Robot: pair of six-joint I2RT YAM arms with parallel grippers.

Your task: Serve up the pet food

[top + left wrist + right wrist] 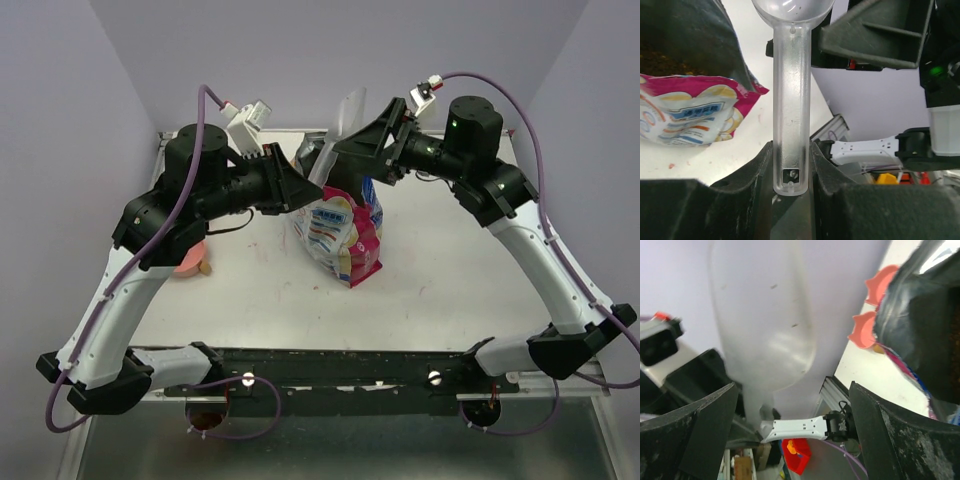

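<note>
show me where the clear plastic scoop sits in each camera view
Top external: clear plastic scoop at top centre, between the two wrists.
Left wrist: scoop in the centre, handle clamped in the left hand, bowl at the top edge.
Right wrist: blurred bowl left of centre, between the open right hand.
Shared landmark: glossy pink, white and blue bag.

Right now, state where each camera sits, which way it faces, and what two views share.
Top external: above and behind the bases, looking down on the table; both arms show, meeting above the bag.
Left wrist: on the left arm, looking along the left gripper, shut on the clear scoop; pet food shows inside the bag.
Right wrist: on the right arm, looking past the open right gripper at the scoop's bowl and the pink bowls.
Shared: both wrists see scoop and bag.
</note>
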